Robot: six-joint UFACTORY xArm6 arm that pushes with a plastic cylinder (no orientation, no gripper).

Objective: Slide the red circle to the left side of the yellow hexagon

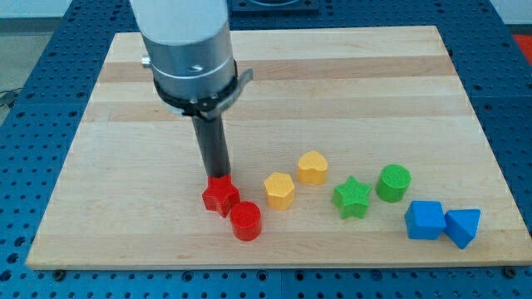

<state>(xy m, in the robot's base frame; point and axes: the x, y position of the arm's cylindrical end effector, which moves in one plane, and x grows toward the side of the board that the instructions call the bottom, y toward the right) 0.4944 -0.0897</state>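
Note:
The red circle [245, 221] lies near the board's bottom edge, just left of and slightly below the yellow hexagon [279, 190]. A red star [220, 195] touches the circle at its upper left. My tip [218, 178] stands at the top edge of the red star, up and left of the red circle. The rod rises from there into the grey arm body [191, 50].
A yellow heart [312, 167] sits right of the hexagon. Further right are a green star [352, 198], a green circle [393, 183], a blue cube-like block [425, 220] and a blue triangle [463, 227]. The wooden board [332, 83] ends close below the blocks.

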